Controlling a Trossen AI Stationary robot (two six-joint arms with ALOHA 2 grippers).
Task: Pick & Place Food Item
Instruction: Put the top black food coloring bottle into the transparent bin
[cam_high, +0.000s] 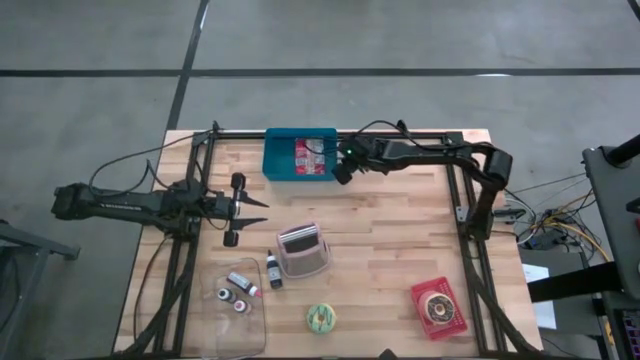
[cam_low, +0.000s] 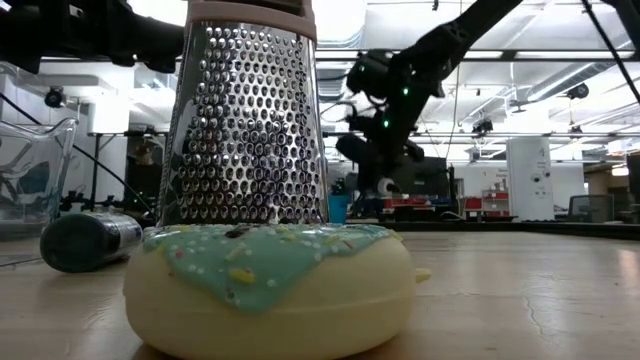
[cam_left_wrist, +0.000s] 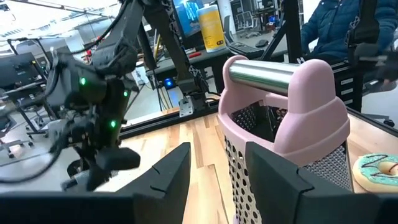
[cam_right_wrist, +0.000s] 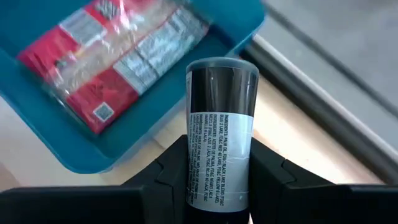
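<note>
My right gripper (cam_right_wrist: 221, 186) is shut on a dark bottle with a white printed label (cam_right_wrist: 221, 134). It hovers at the table's far side, beside the near right corner of a blue bin (cam_high: 300, 152). A red and white packet (cam_right_wrist: 118, 62) lies flat in the bin. In the high view the right gripper (cam_high: 343, 172) shows just right of the bin. My left gripper (cam_high: 262, 212) waits open at the table's left, pointing level toward a pink-topped grater (cam_left_wrist: 280, 124). My right gripper pinches the bottle's labelled body (cam_right_wrist: 219, 177) between its two fingers, one finger (cam_right_wrist: 171, 177) on each side. The fingers slant down toward the table's left and lie across the bottle. Its dark rounded end (cam_right_wrist: 222, 71) points up out of the fingers, toward the wrist camera.
The grater (cam_high: 301, 250) stands mid-table, with a small dark bottle (cam_high: 273, 270) beside it. A teal-iced doughnut (cam_high: 322, 318) lies near the front edge, a red tray (cam_high: 440, 325) holding another doughnut at front right, and a clear container (cam_high: 235, 300) with small bottles at front left.
</note>
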